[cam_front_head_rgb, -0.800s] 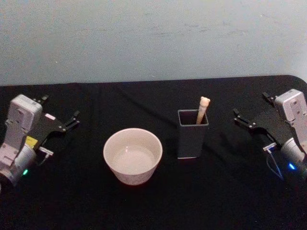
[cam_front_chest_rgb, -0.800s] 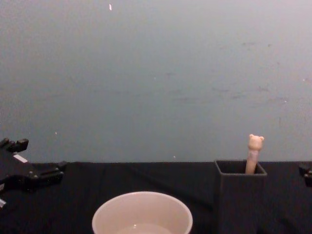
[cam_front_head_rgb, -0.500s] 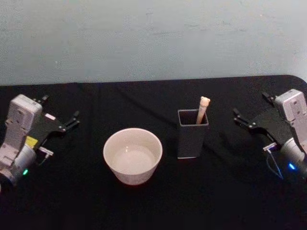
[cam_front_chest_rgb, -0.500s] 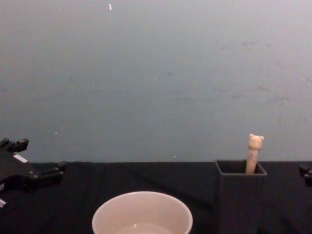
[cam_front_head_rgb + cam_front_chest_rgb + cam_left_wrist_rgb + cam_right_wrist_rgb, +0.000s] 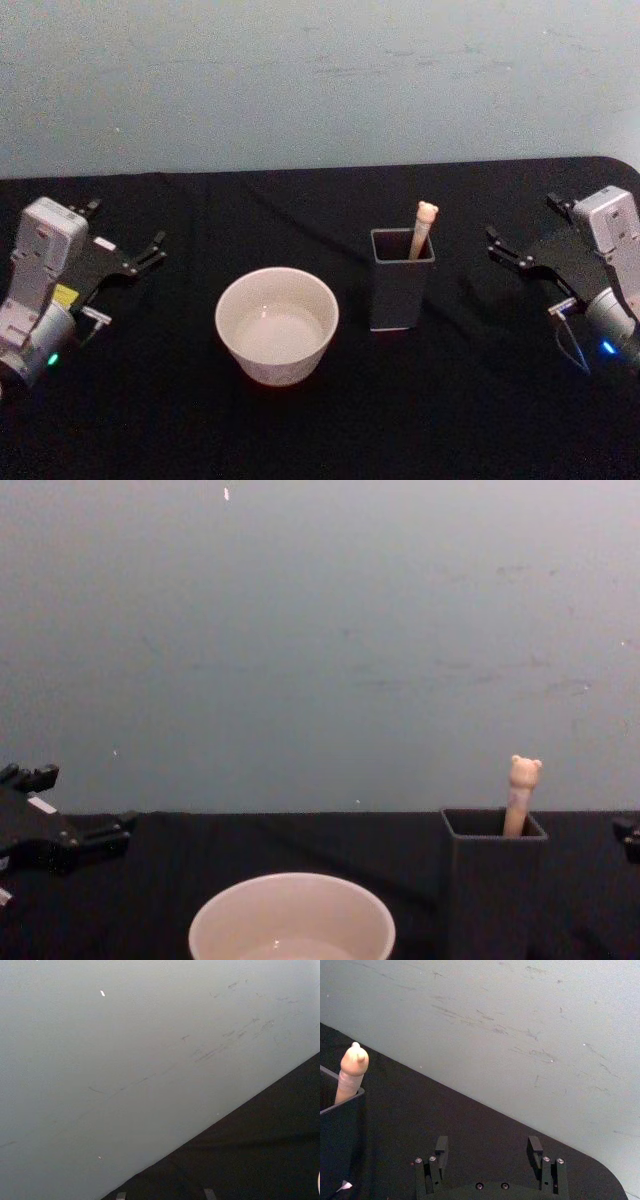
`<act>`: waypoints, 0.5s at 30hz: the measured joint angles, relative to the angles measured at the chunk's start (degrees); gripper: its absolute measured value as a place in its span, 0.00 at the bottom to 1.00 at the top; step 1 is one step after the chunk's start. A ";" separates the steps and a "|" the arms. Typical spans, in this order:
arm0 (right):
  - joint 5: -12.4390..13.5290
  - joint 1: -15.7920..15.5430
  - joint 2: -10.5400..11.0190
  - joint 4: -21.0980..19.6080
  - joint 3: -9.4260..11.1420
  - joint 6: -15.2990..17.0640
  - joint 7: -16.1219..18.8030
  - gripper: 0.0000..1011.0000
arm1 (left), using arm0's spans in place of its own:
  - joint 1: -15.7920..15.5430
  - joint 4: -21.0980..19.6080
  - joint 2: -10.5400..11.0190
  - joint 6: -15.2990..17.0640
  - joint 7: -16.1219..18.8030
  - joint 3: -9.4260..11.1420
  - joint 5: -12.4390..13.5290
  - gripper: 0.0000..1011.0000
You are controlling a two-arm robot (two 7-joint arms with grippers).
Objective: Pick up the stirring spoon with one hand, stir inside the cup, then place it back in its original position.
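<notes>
Well, pre-grasp: my right gripper [image 5: 523, 222] wide, empty, right of holder [image 5: 402, 295]; nxt I'd pinch spoon [image 5: 424, 225] top. Left gripper [image 5: 125, 228] parked, wide.

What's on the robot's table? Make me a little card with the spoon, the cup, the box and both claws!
stirring spoon: standing inside the holder, bear head poking above the rim
holder: tall dark square box, upright
cup: round, cream, left of the holder, not touching it
left gripper: open, holding nothing, at the left side of the table
right gripper: open, holding nothing, at the right side of the table
table: covered in black cloth
</notes>
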 joint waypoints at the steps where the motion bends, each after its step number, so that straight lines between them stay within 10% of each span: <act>1: 0.00 0.00 0.00 0.00 0.00 0.00 0.00 0.99 | 0.00 0.00 0.00 0.00 0.00 0.00 0.00 0.99; 15: -0.01 -0.12 -0.05 -0.01 0.33 -0.20 0.47 0.99 | 0.00 0.00 0.00 0.00 0.00 0.00 0.00 0.99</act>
